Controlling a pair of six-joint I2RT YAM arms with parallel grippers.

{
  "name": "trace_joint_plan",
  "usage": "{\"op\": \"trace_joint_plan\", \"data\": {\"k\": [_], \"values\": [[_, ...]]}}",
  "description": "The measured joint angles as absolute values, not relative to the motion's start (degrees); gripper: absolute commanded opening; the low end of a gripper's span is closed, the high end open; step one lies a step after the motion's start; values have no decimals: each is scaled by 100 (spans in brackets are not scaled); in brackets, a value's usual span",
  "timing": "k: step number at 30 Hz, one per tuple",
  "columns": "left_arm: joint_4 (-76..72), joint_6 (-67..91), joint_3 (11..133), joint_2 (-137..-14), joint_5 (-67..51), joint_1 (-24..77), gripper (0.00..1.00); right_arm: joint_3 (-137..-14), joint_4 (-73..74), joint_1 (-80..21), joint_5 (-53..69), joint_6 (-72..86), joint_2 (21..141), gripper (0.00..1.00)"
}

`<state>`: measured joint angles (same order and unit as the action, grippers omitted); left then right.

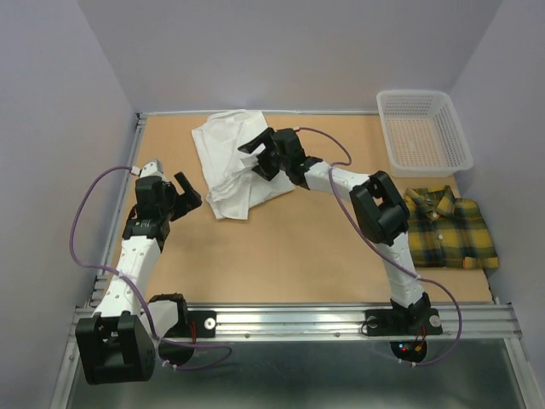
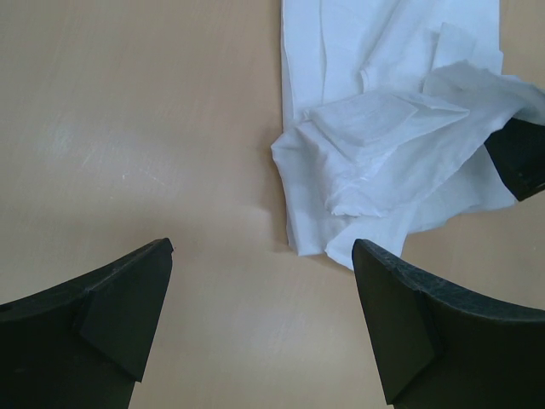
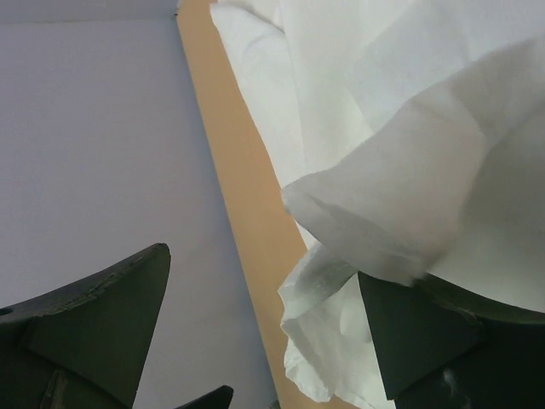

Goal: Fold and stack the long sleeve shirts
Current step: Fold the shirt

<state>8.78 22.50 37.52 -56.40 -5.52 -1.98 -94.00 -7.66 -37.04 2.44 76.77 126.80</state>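
Observation:
The white long sleeve shirt [image 1: 228,160] lies crumpled at the back of the table, left of centre. My right gripper [image 1: 256,157] hovers over its right side, jaws open. In the right wrist view a fold of the white shirt [image 3: 392,136] drapes over one finger [image 3: 409,332] of the right gripper [image 3: 264,264]. My left gripper [image 1: 189,193] is open just left of the shirt's near corner. In its own view the left gripper [image 2: 262,249] stands over bare table, with the white shirt [image 2: 383,136] ahead to the right. The plaid long sleeve shirt [image 1: 448,228] lies folded at the right edge.
A white mesh basket [image 1: 423,129] stands at the back right, just behind the plaid shirt. Grey walls close in the left, back and right sides. The right gripper's dark finger [image 2: 519,158] shows at the right edge of the left wrist view.

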Motion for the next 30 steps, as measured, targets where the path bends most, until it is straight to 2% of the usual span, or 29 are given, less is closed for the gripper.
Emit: {"op": "trace_joint_plan", "data": {"k": [10,18,21,28,30], "values": [[858,2246,3752,-5590,-572,-198,99,-10965,-742,-3457,167,7229,13430,95],[829,2233,3752,-5583,-644,-198,99,-10919,-694,-3299,198,6167,13360,95],[808,2233,3750,-5583,-705,-198,99,-10280,-561,-3262,204,5699,12888,89],[746,2233,3745,-5586,-775,-191,99,-9015,-198,-3218,97,4491,11673,64],[733,2233,3745,-5607,-803,-191,99,-8875,-154,-3146,231,4274,11552,63]]}}
